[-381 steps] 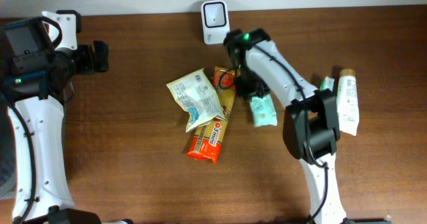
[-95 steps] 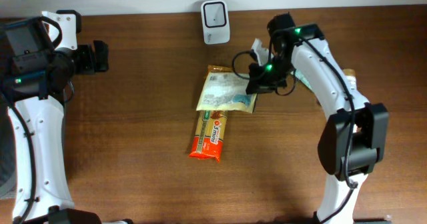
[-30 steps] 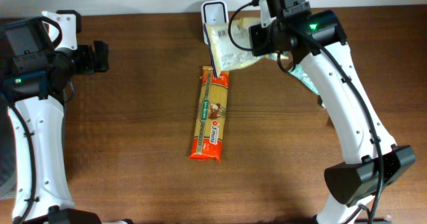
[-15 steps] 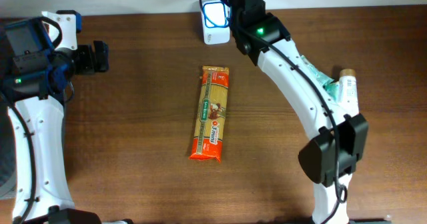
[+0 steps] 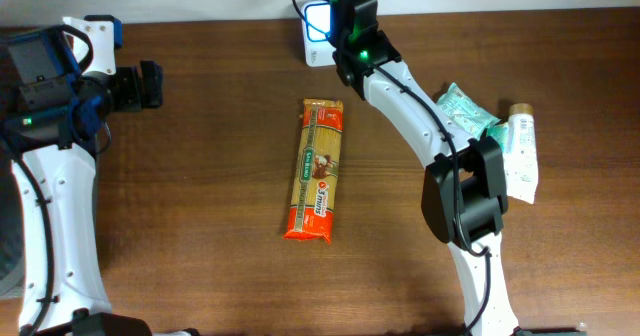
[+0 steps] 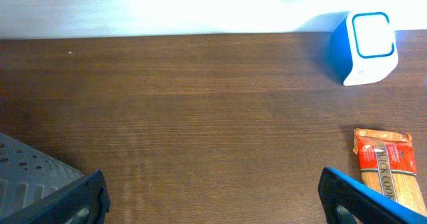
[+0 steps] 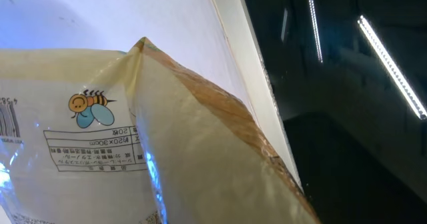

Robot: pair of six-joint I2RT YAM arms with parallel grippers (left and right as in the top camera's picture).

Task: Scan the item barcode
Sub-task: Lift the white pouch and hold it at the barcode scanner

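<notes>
Packet (image 7: 140,184) close-up in right wrist view, scanner (image 5: 313,34) lit overhead

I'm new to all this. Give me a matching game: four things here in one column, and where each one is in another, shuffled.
1 barcode scanner
2 spaghetti packet
3 bee-printed pouch
4 teal packet

A lying alone in the middle
B close up before the right wrist camera
C beside a white tube
D at the back edge of the table, lit blue

Pairs: 1-D, 2-A, 3-B, 4-C

"20×30cm" on cream packet (image 7: 200,184)
</notes>
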